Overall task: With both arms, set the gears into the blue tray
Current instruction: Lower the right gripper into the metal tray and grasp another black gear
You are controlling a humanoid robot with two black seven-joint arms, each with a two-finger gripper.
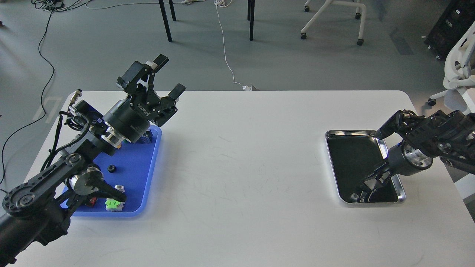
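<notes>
Head view of a white table (pixel 237 167), read from left to right. At far left the left arm (pixel 55 178) crosses the blue tray (pixel 143 178), which lies near the table's left edge. The left gripper (pixel 169 76) is raised above the tray's far end, its two fingers spread well apart with nothing between them. On the tray's bare floor one gear (pixel 111 168) lies flat, a small black ring just beside the arm. Nearer the front rim sits a green push-button (pixel 112 204), with a red one (pixel 92 201) to its left, partly hidden by the arm; a blue part (pixel 147 138) at the far end is mostly covered by the wrist. The middle of the table separates the two trays, which stand well apart. At right lies a metal tray (pixel 365 132) with a shiny rim and dark floor. The right arm (pixel 434 142) enters from the right edge, and the right gripper (pixel 362 194) dips into the tray's near end; it is dark against the floor, so whether its fingers are apart or together cannot be told.
</notes>
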